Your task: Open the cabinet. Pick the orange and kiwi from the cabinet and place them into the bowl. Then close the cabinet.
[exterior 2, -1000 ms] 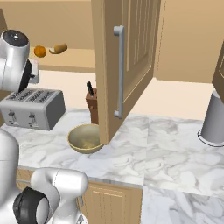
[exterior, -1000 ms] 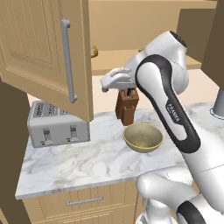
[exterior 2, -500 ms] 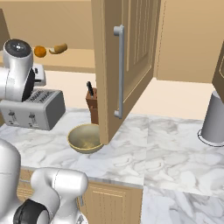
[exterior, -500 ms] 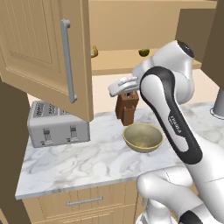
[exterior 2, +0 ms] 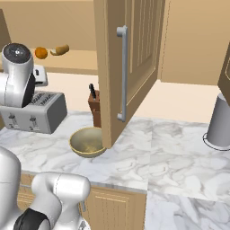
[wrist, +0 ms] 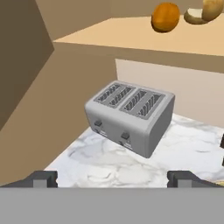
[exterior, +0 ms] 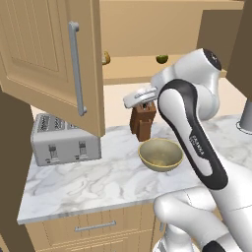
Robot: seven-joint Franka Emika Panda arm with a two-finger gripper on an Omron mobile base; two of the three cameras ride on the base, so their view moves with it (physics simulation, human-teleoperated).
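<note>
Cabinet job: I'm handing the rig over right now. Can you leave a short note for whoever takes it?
Claw: open and empty, raised in front of the open shelf, looking down at the toaster.
Cabinet: both doors open.
Orange: on the shelf, beside a tan-brown item.
Kiwi: on the same shelf, further right in the left base view.
Bowl: on the marble counter by the knife block, nothing in it.
Done: cabinet opened.
Left: pick the orange and kiwi, place both in the bowl, close the doors.

Cabinet (exterior 2: 134,54) open, orange (wrist: 165,17) shelved, bowl (exterior: 160,154) empty
</note>
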